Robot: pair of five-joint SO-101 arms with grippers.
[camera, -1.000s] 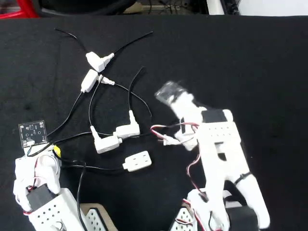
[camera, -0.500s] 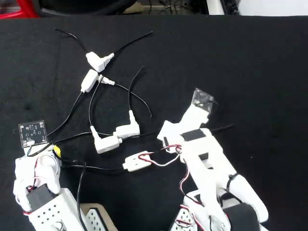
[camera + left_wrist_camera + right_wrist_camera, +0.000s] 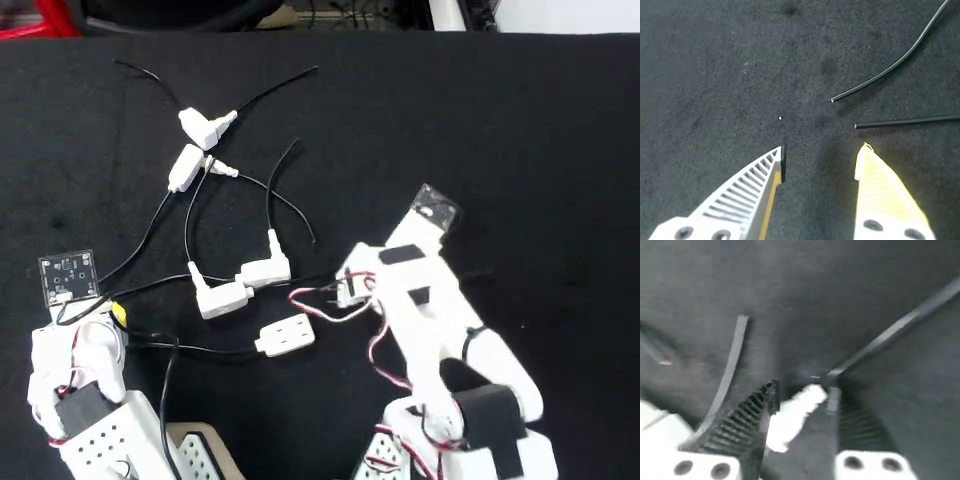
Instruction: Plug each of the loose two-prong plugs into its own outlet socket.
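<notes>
A: Checking nearest first. The left gripper (image 3: 822,150), one ribbed white finger and one yellow, is standing wide apart over the black felt-like table cloth (image 3: 715,60), gripping nothing. Two cut ends of thin black cable (image 3: 880,75) are lying just ahead of it.

B: And the right gripper (image 3: 801,390)?

A: Its dark ribbed fingers are looking closed onto a small white moulded-plastic two-prong plug (image 3: 790,420), its black lead trailing away. I'm reading that as a pinch, not a certainty.

B: The rest?

A: Going outward: the flat white rectangular plastic outlet block (image 3: 287,335) is sitting near the right arm. Beyond it a white L-shaped plug (image 3: 222,297) is lying beside a second L-shaped plug (image 3: 265,270). Farthest, a white wedge-shaped plug (image 3: 205,127) and a white oblong plug (image 3: 187,167) are lying close together.

B: Handling?

A: I'm judging the plugs light, rigid and smooth-shelled, so likely slipping. The springy leads will be twisting them. I'm favouring a grip on the flat body sides, behind the prongs. The block is probably sliding when pushed, so it is needing bracing.
</notes>
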